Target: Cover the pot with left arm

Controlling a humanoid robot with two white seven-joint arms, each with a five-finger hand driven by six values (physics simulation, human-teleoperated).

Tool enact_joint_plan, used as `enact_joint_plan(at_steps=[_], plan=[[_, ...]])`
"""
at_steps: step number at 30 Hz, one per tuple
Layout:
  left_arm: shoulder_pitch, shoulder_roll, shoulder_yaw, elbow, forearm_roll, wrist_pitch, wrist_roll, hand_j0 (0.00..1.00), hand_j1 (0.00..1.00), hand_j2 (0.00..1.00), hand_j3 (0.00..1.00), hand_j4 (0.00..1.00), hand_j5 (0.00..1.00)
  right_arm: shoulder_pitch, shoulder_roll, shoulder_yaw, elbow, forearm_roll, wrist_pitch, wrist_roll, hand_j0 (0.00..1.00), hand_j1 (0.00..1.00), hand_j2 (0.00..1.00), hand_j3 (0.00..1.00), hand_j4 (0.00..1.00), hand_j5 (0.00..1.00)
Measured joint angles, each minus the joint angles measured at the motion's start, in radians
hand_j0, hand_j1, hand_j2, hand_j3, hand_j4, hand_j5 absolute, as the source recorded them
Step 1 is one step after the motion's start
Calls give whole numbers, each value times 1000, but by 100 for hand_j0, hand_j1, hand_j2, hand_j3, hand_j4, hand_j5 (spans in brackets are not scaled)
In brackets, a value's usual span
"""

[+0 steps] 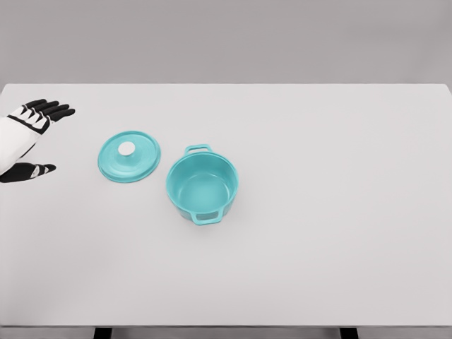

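My left hand (28,138) is hovering open at the table's left edge, holding nothing.

The teal lid (128,156) is lying flat with its white knob (126,148) facing up, so I judge it is sitting ready for a grip from above. It is resting just beside the open teal pot (202,186), which is standing upright and uncovered near the middle. My fingers (51,108) are spreading loosely, well apart from the lid. The pale grey table (339,212) is stretching wide beneath everything, and a plain grey wall (226,39) is filling the background. My right arm is not showing.
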Motion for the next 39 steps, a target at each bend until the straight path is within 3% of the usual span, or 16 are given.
enact_joint_plan(at_steps=[9,12,13,14,18,22,27,39], plan=[[-15,3,-1,8,7,0,-2,100,100,100,100,100,100,0,0,0,0,0,0,0,100,100,100,100,100,100],[-44,22,-8,17,13,0,-57,100,100,100,100,100,100,0,0,0,0,0,0,0,100,100,100,100,100,100],[-60,29,-12,22,13,0,-77,98,98,98,98,98,98,0,0,0,0,0,0,0,100,100,100,100,100,100],[-81,33,-21,27,15,0,-91,89,89,89,89,89,89,0,0,0,0,0,0,0,100,100,100,100,100,100],[-202,42,-105,81,31,0,-116,75,75,75,75,75,75,0,0,0,0,0,0,0,100,100,100,100,100,100],[-310,36,-234,167,36,0,-122,74,74,74,74,74,74,0,0,0,0,0,0,0,100,100,100,100,100,100],[-336,7,-345,234,35,-1,-120,73,73,73,73,73,73,0,0,0,0,0,0,0,100,100,100,100,100,100],[-406,-57,-448,355,27,-1,-119,69,69,69,69,69,69,0,0,0,0,0,0,0,100,100,100,100,100,100]])
